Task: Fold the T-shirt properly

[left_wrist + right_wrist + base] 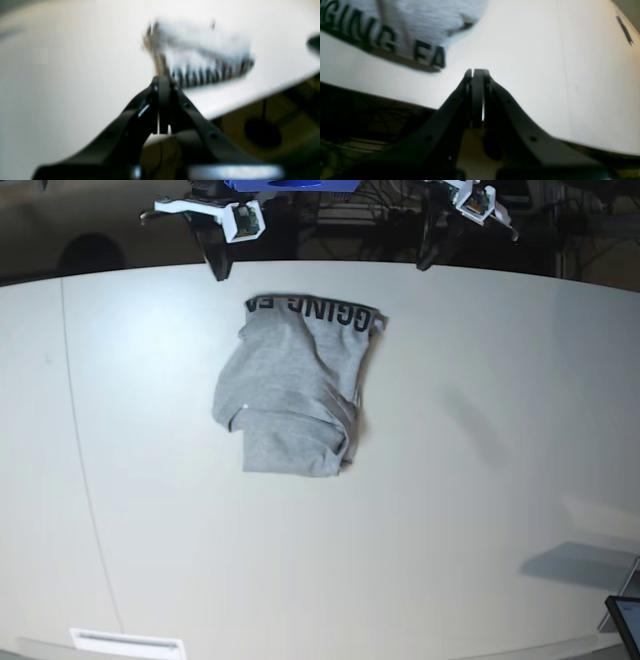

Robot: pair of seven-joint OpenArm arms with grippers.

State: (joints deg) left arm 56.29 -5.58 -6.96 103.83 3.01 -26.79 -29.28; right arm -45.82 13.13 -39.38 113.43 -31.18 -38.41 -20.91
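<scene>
The grey T-shirt (pixel 295 385) lies crumpled and partly folded on the white table (pixel 480 480), with a band of black lettering along its far edge. In the right wrist view the T-shirt (pixel 425 20) fills the upper left, lettering showing. My right gripper (pixel 477 72) is shut and empty, hovering at the table's far edge beside the shirt's corner; in the base view the right gripper (pixel 217 265) is at the top left. My left gripper (pixel 162 80) is shut and empty, with the blurred T-shirt (pixel 200 50) ahead of it. The left gripper (pixel 426 258) hangs at the top right.
The table's far edge runs just under both grippers, with dark floor and cables behind it. A white strip (pixel 127 642) lies at the near left edge. A dark screen corner (pixel 626 620) pokes in at the lower right.
</scene>
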